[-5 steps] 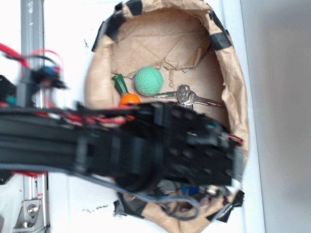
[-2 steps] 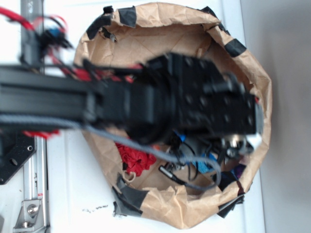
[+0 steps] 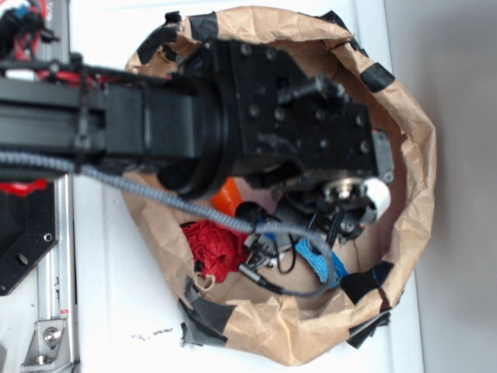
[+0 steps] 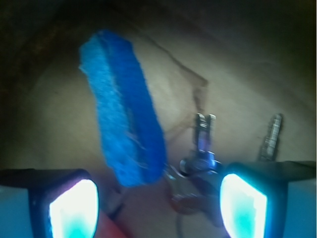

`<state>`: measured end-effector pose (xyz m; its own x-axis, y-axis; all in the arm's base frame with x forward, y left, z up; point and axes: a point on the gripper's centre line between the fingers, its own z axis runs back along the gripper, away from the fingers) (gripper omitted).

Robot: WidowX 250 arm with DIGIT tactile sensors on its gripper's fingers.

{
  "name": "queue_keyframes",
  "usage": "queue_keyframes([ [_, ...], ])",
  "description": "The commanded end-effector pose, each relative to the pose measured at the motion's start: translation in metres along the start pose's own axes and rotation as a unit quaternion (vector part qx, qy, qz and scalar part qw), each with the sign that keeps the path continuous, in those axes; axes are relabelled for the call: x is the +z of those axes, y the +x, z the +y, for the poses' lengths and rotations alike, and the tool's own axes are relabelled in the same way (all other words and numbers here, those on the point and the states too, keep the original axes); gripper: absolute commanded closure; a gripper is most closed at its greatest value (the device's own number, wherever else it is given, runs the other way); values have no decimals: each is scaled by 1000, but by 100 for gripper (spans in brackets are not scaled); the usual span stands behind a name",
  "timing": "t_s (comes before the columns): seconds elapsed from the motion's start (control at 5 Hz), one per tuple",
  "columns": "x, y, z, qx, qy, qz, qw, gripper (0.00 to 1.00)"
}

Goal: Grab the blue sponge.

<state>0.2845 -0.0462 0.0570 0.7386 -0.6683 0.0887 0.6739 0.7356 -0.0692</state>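
Two lit pads of the tool (image 4: 158,206) stand spread apart, pinching nothing, so the blue sponge (image 4: 124,111) can pass between them; it lies on the paper bag's (image 3: 404,140) floor beside keys (image 4: 203,158).

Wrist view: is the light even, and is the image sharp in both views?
Wrist view: dim, dark corners, slightly blurred; the gripper pads glow with glare, the blue sponge stays readable. Exterior view: bright and fairly sharp, but the arm hides much of the paper bag.
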Motion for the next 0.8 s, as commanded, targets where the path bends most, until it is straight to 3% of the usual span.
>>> queue_keyframes([
  [0.0,-9,25,-28,-58,17,-10,998,0],
  [0.2,-27,35,-28,-77,25,10,997,0],
  [0.4,-32,41,-23,-54,14,11,998,0],
  [0.6,-27,36,-18,-19,0,1,1000,100],
])
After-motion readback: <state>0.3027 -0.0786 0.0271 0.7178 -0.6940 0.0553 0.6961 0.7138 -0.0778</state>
